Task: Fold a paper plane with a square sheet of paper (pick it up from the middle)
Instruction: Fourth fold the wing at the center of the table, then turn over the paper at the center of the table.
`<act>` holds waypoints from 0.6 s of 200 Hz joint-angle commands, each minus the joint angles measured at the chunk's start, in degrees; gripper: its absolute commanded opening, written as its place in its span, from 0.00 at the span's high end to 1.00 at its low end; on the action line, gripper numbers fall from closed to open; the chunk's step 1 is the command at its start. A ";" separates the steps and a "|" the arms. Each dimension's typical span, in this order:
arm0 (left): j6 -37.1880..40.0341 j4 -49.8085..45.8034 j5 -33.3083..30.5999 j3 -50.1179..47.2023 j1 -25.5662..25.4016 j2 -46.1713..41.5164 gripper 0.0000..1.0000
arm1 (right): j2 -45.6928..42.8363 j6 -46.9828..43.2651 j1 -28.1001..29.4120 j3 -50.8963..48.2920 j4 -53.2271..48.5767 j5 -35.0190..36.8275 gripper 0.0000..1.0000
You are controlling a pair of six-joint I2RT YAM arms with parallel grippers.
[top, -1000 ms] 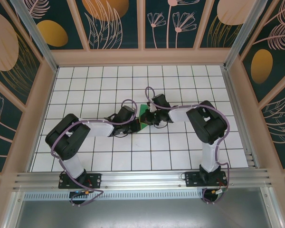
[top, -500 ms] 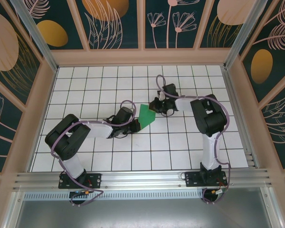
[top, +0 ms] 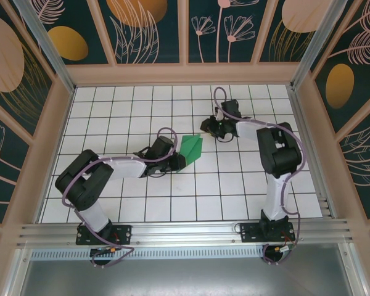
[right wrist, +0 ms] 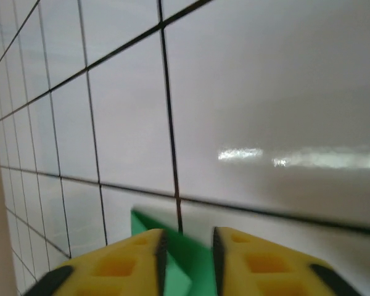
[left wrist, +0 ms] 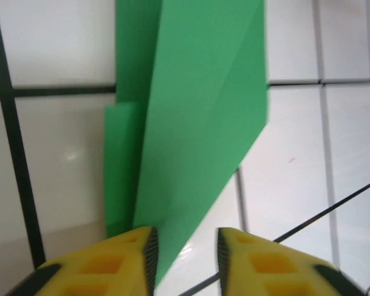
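The bright-green paper [top: 190,148] lies mid-table as a narrower creased shape, one folded flap raised. My left gripper [top: 177,161] sits at its lower-left end. In the left wrist view the paper [left wrist: 197,117] runs down into the gap of the left gripper [left wrist: 185,256], its edge against the left finger [left wrist: 126,253]; the jaws stand apart. My right gripper [top: 205,128] hovers just above-right of the paper's far corner. In the right wrist view a green corner [right wrist: 191,265] shows beyond the narrow open gap of the right gripper [right wrist: 188,243].
The white grid-tiled table [top: 123,203] is boxed in by wooden walls [top: 185,74] at the back and both sides. An aluminium rail [top: 185,231] with both arm bases runs along the near edge.
My right gripper has pulled back up and to the right, off the paper. More of the green shape now shows. The left gripper stays at its lower-left end.
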 commanded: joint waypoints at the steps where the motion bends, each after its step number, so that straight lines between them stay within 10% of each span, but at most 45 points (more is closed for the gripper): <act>1: 0.77 -1.38 -4.18 2.40 -0.02 -4.60 0.54 | -6.79 2.19 1.60 -6.32 1.59 0.67 0.63; 63: 0.91 -4.46 -17.62 -0.80 2.35 -10.58 0.11 | -7.40 9.08 8.80 -11.89 7.40 0.44 0.54; 120: -0.62 -4.36 -17.04 -2.92 4.93 -11.96 0.02 | -2.61 9.92 10.99 -9.10 9.06 -0.79 0.62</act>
